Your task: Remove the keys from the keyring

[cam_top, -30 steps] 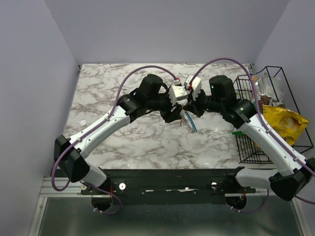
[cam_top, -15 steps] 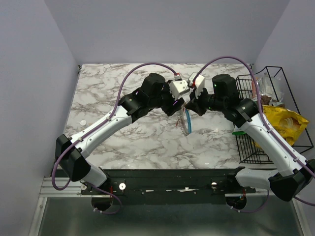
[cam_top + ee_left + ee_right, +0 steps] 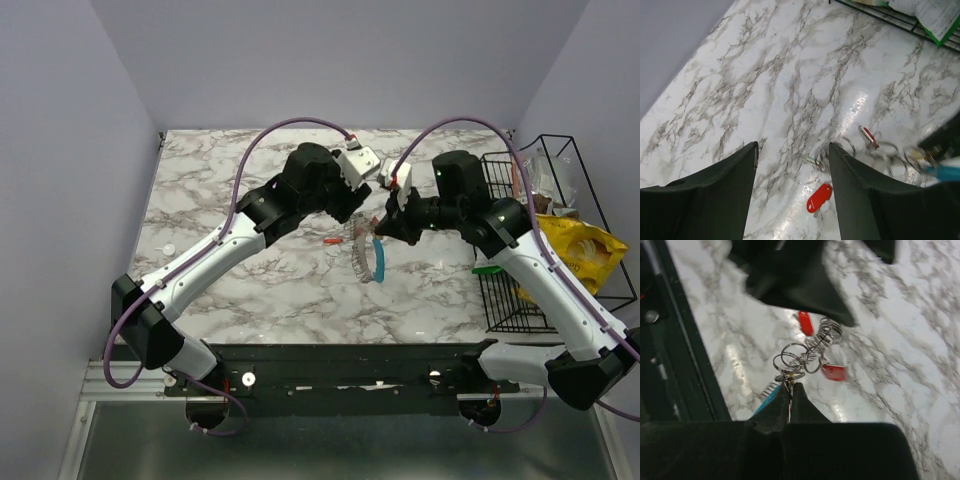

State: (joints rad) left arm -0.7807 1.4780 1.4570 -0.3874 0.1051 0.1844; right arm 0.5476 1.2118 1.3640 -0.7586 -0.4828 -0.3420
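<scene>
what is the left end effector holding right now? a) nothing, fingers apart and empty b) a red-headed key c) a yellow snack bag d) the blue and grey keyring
a: the left end effector has its fingers apart with only the white marble table showing between them, and the small red-headed key hangs above that table, ungripped.

White tubular arms (image 3: 205,258), bulky black joints (image 3: 150,330); purple cables (image 3: 300,124) looped along each; white boxy wrist cameras (image 3: 357,162); black base rail (image 3: 350,365).
</scene>
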